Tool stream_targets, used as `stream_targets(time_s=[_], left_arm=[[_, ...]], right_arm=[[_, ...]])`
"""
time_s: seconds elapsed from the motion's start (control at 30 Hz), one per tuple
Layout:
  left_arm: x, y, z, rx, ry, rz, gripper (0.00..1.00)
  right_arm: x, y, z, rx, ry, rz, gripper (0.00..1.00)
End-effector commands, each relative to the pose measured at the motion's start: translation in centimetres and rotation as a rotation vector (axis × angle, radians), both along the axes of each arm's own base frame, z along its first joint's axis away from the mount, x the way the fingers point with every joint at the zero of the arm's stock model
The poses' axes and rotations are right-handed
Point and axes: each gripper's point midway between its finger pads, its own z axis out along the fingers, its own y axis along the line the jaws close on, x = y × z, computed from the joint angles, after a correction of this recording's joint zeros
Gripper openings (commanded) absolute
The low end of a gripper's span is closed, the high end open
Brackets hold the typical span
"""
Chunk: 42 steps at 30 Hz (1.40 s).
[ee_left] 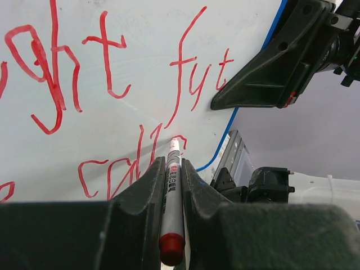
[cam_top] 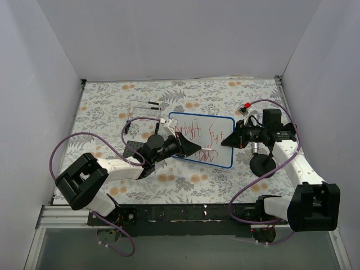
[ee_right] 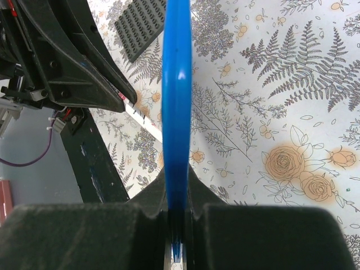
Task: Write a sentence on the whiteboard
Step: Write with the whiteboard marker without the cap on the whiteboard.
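Observation:
The whiteboard (cam_top: 220, 125), white with a thin blue rim, lies tilted in the middle of the floral table. The sentence (cam_top: 198, 135) runs across it in red marker in two lines, large in the left wrist view (ee_left: 107, 62). My left gripper (cam_top: 197, 148) (ee_left: 172, 166) is shut on a red-capped marker (ee_left: 172, 197), and the marker's tip touches the board at the end of the lower line. My right gripper (cam_top: 233, 140) (ee_right: 177, 181) is shut on the board's right edge, with the blue rim (ee_right: 177, 84) running up between its fingers.
A dark grey studded plate (cam_top: 134, 149) (ee_right: 140, 25) lies left of the board, under the left arm. A small red and black piece (cam_top: 246, 107) and a black round object (cam_top: 262, 164) sit near the right arm. Thin black sticks (cam_top: 153, 104) lie left of the board.

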Motion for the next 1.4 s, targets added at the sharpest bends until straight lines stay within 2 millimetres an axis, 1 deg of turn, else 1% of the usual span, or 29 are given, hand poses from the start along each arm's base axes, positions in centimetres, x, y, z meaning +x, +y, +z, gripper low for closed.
stream_targets(time_s=[0.0,0.2,0.4,0.57,0.63,0.8,0.97,1.17,1.37], left_arm=[[0.1,0.9,-0.9,0.045,0.001,0.015,0.0],[-0.4,0.2,-1.8,0.053,0.031,-0.033,0.0],[-0.4,-0.6,-1.7,0.052,0.036,-0.065,0.0],[-0.8,-1.4,-2.1,0.048,0.052,-0.109,0.0],[-0.9,-1.9,-1.8,0.04,0.049,-0.126,0.0],[-1.0,-2.7,-2.0,0.041,0.057,-0.156,0.0],[-1.2,-2.5,-3.0,0.07,0.078,-0.159,0.0],[-1.1,-1.7,-3.9,0.127,0.084,-0.129,0.0],[-0.4,-1.0,-3.4,0.143,0.063,-0.075,0.0]], right_arm=[[-0.2,0.5,2.2,0.055,-0.071,0.044,0.01],[-0.2,0.5,2.3,0.056,-0.072,0.043,0.01],[-0.3,0.5,2.3,0.056,-0.074,0.046,0.01],[-0.3,0.5,2.3,0.056,-0.073,0.044,0.01],[-0.2,0.5,2.3,0.056,-0.073,0.044,0.01],[-0.2,0.5,2.3,0.056,-0.071,0.043,0.01],[-0.2,0.5,2.3,0.056,-0.071,0.043,0.01],[-0.3,0.5,2.3,0.057,-0.071,0.045,0.01],[-0.3,0.5,2.4,0.057,-0.073,0.042,0.01]])
